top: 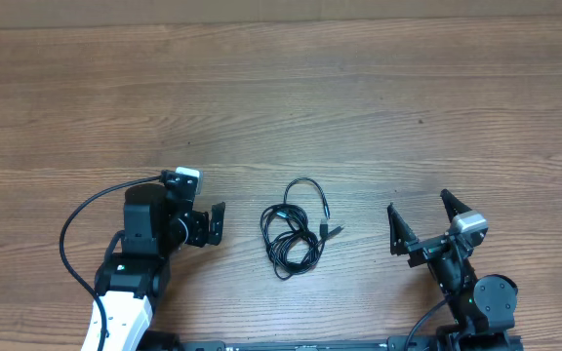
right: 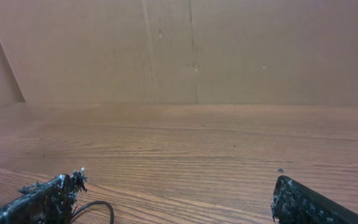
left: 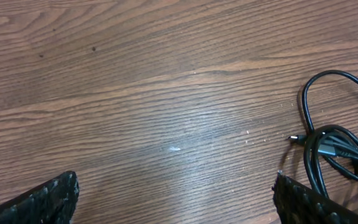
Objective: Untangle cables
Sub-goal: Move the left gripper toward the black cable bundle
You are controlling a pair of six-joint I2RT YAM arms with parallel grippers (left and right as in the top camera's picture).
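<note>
Left gripper (top: 219, 223) and right gripper (top: 420, 207): jaws apart, empty. The cables (top: 294, 226) between them look light and limp; grip them at an outer loop.

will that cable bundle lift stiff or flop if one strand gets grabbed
Likely floppy: the cables lie in thin loose loops, so a lifted strand would probably sag and drag the rest. Probably light, apt to slide on the smooth table if pushed.

Left gripper (top: 217, 223) and right gripper (top: 423, 216) both spread wide
</note>
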